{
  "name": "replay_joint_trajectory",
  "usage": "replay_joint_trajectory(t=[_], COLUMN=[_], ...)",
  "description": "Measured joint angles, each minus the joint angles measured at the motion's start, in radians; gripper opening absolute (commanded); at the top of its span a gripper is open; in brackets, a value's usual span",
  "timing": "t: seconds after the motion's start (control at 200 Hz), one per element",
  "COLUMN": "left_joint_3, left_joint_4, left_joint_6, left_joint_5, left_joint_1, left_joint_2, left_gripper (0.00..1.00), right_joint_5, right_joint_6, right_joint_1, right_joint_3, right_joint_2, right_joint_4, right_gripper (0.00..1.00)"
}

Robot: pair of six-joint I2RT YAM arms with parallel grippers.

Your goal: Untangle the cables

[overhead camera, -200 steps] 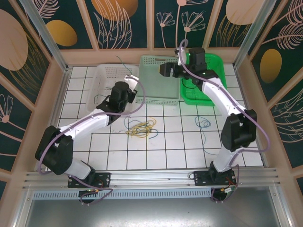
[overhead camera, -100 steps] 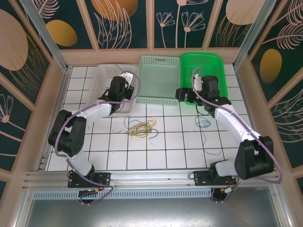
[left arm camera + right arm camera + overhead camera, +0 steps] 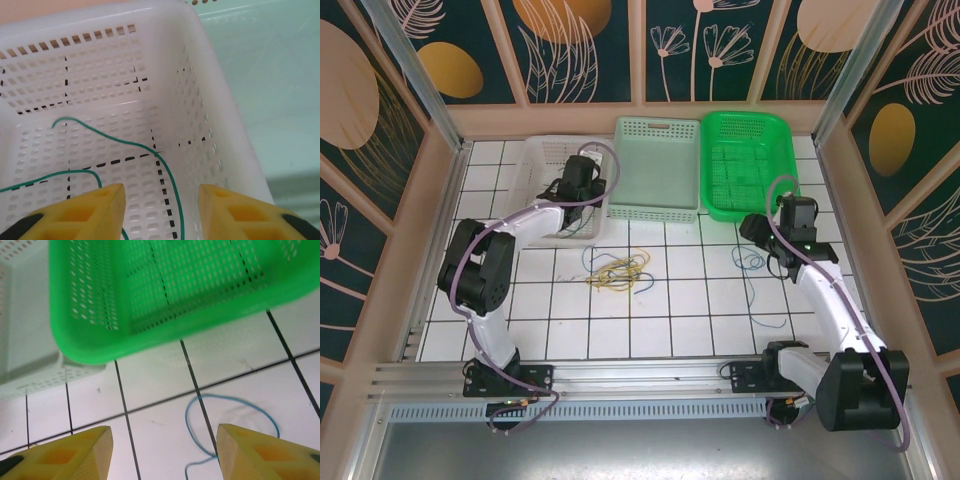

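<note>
A thin green cable (image 3: pixel 167 175) curves over the floor of the white basket (image 3: pixel 165 30). My left gripper (image 3: pixel 161 202) hangs open just above it, and the strand runs loose between the yellow fingers (image 3: pixel 95 210). In the top view the left gripper (image 3: pixel 570 183) is over the white basket (image 3: pixel 542 158). A tangle of yellow and blue cables (image 3: pixel 618 270) lies mid-table. A separate blue cable (image 3: pixel 750 262) loops on the tiles at the right. My right gripper (image 3: pixel 164 445) hovers open above the blue cable (image 3: pixel 186 422) without touching it, and in the top view the right gripper (image 3: pixel 754 228) is just in front of the green basket.
Three baskets stand in a row at the back: white, pale green (image 3: pixel 655 180) and bright green (image 3: pixel 750 165). The bright green basket's rim (image 3: pixel 90 347) is close ahead of the right fingers. Wooden walls enclose the tiled table (image 3: pixel 680 320).
My left gripper reached deeper into the white basket and opened, leaving the green cable loose. My right arm swung back from the baskets and down over the blue cable, its jaws narrower.
</note>
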Motion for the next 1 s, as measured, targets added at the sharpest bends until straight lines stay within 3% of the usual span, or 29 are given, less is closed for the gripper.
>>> replay_joint_trajectory(t=[0.085,0.25,0.445,0.746,0.856,1.001], left_joint_3=[0.001,-0.004,-0.059,-0.123,-0.152,-0.196], left_joint_4=[-0.001,-0.002,0.007,0.041,0.045,0.06], left_joint_6=[-0.012,-0.04,-0.066,-0.098,-0.115,-0.139], left_joint_5=[0.005,0.032,0.074,0.098,0.114,0.138], left_joint_1=[0.001,0.006,0.006,0.006,0.006,0.006], left_joint_2=[0.0,-0.025,-0.158,-0.288,-0.3,-0.32], left_gripper=[0.71,0.83,0.89,0.94,0.95,0.96], right_joint_5=[-0.034,-0.048,-0.041,0.028,0.05,0.071], right_joint_6=[-0.005,-0.009,-0.004,-0.002,-0.006,-0.016], right_joint_1=[0.009,0.079,0.119,0.168,0.18,0.188], right_joint_3=[-0.017,-0.024,-0.05,-0.049,-0.048,-0.045], right_joint_2=[0.0,0.0,0.017,0.165,0.182,0.199], right_joint_4=[-0.034,-0.102,-0.135,-0.174,-0.182,-0.183], right_gripper=[0.59,0.61,0.6,0.56,0.43,0.01])
